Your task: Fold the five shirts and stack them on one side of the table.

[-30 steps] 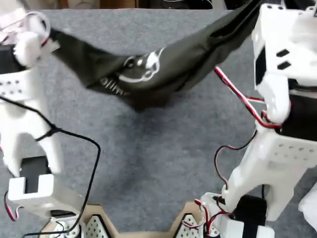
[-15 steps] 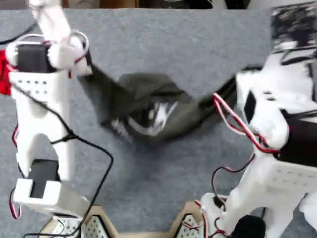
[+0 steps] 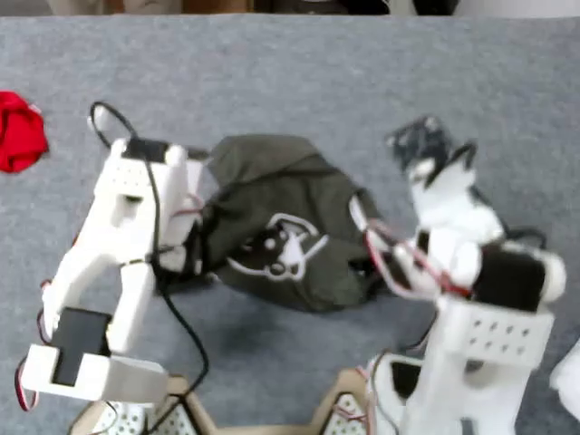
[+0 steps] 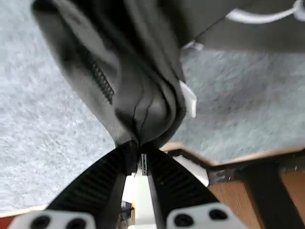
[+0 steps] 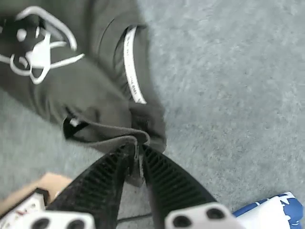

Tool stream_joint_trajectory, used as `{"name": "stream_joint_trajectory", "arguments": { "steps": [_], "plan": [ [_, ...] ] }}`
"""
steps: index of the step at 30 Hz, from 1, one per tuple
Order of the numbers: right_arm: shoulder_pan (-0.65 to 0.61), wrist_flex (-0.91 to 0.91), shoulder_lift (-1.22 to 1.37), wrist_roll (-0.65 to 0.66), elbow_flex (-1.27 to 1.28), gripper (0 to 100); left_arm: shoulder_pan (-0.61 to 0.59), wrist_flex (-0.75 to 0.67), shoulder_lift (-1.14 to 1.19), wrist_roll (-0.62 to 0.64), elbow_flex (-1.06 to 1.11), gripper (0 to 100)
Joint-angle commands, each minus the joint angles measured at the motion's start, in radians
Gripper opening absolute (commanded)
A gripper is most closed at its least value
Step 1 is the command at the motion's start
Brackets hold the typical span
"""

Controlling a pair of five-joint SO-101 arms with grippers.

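Basically: both grippers clamped on the dark shirt, mid-table

Dark shirt [image 3: 272,181] sat rumpled at the centre of the gray table [image 3: 317,82] in the high view, with its white graphic [image 3: 283,245] facing up. Most of it looked to rest on the surface. Whether the gripped edges were lifted off the table could not be told from above.

Left gripper [image 4: 139,155]: fingers pressed together on a bunched fold of the shirt. In the left wrist view the fabric swelled out in thick folds straight past the tips. Left arm [image 3: 127,227] stood at the shirt's 9 o'clock edge in the high view, right against the cloth.

Right gripper [image 5: 137,150]: fingers pinched tight on a folded edge of the same shirt. A white strip [image 5: 131,67] sewn along the fabric ran just beyond the pinch, and the graphic showed farther off. Right arm [image 3: 453,263] stood at the shirt's 3 to 4 o'clock side in the high view, its red and white wires crossing the cloth's edge.

Red cloth [image 3: 20,131] lay crumpled at about 10 o'clock from the shirt, well apart, at the table's edge. Blue-and-white item [image 5: 271,210] lay on the gray surface near the right gripper, apart from the shirt; what it was could not be told.

Tan board [image 3: 263,424] sat at the table's 6 o'clock, between the two arm bases.
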Motion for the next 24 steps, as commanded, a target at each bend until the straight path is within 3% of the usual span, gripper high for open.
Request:
{"name": "stream_joint_trajectory", "arguments": {
  "steps": [1,8,14,19,24],
  "plan": [
    [-0.019,0.0,-0.131,0.081,0.116,5.1,-0.089,0.009,-0.042,-0.063,0.023,2],
    [-0.022,-0.273,-0.206,0.043,0.159,35.1,-0.203,0.009,-0.036,-0.135,0.02,2],
    [-0.239,-0.591,-0.004,-0.158,0.12,36.0,-0.233,0.009,-0.036,-0.133,0.018,2],
    [-0.435,-0.859,0.444,-0.293,0.03,36.0,-0.235,0.009,-0.036,-0.127,0.018,2],
    [-0.518,-0.907,0.967,-0.397,-0.344,36.0,-0.235,0.009,-0.036,-0.126,0.028,2]
  ]
}}
